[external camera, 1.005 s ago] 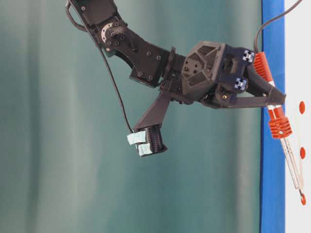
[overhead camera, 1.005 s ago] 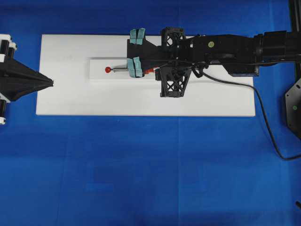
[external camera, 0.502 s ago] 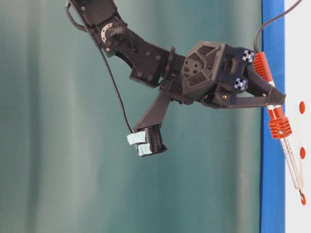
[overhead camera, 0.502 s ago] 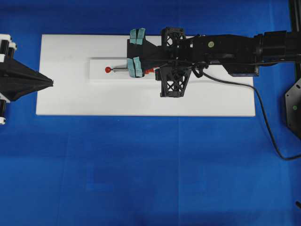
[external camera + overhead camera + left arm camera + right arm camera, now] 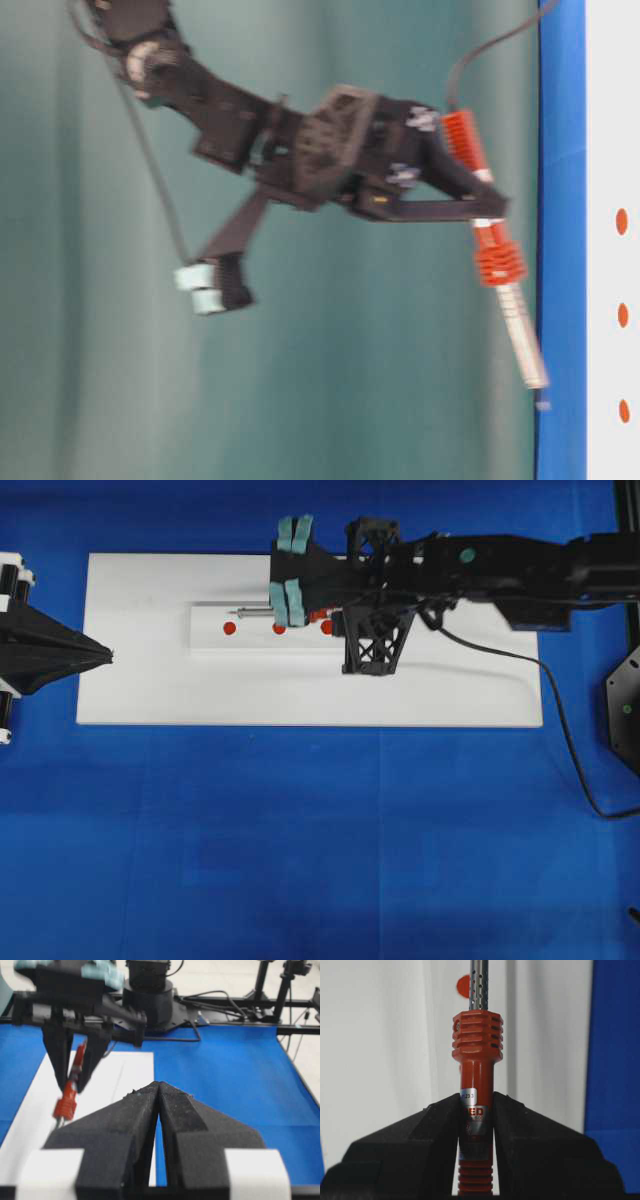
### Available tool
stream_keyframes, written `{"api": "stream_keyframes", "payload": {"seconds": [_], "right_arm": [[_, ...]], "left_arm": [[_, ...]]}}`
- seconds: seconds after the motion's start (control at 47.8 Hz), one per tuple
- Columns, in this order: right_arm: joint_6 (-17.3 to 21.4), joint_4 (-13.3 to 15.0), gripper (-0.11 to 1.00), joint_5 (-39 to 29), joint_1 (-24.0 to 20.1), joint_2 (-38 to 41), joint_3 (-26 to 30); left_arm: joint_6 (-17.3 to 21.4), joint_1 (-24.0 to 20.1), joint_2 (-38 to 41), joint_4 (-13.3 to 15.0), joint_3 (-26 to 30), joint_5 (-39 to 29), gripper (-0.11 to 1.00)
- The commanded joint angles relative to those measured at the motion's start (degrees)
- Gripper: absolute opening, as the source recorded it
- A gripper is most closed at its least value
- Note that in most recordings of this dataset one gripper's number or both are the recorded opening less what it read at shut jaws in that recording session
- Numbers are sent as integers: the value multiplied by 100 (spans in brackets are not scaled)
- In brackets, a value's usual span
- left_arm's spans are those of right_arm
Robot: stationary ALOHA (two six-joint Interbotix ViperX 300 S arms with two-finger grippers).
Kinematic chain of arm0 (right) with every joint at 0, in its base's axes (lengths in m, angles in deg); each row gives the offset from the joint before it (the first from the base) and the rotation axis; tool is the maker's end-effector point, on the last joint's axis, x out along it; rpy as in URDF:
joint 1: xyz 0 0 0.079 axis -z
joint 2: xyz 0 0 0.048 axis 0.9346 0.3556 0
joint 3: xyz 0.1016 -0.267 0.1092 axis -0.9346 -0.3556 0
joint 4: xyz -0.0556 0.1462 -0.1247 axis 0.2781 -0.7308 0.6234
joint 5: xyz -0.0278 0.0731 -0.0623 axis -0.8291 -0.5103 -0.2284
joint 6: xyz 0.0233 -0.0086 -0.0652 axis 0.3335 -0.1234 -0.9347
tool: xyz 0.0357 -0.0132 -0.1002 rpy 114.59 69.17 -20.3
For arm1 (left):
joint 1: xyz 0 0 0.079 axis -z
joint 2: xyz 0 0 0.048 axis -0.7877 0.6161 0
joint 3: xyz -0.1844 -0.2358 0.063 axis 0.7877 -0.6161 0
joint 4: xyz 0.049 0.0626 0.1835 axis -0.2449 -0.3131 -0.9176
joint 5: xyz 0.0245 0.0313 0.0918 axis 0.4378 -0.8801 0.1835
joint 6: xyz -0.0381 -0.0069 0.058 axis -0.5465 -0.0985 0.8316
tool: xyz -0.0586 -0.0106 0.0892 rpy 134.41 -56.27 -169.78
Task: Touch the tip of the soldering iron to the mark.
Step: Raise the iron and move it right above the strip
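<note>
My right pincer (image 5: 476, 1110) clamped on soldering iron (image 5: 476, 1060), arm outstretched; my left pincer (image 5: 159, 1091) closed, parked high.

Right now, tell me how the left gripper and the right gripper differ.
The left gripper holds nothing; the right gripper clamps the soldering iron by its red handle. The left sits at the white board's end; the right hangs over the red marks. Both are black, with jaws closed.

A blue table (image 5: 300, 860) carries a flat white board (image 5: 140, 695). On the board lies a smaller white strip (image 5: 205, 640) with three red dots (image 5: 229, 628) in a row. A black cord (image 5: 572, 755) trails over the blue surface.
</note>
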Motion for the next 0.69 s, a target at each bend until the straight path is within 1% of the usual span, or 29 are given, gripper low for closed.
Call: {"api": "stream_keyframes", "payload": {"seconds": [0.0,0.23,0.67], "right_arm": [[9,35,7,-132,9,-334,220],[0,88,7,-352,9,-694,316],[0,88,7,-360,9,-729,272]], "left_arm": [[-9,-18,18,9,70,26,2],[-9,-18,18,9,70,26,2],[-9,-18,18,9,70,26,2]]}}
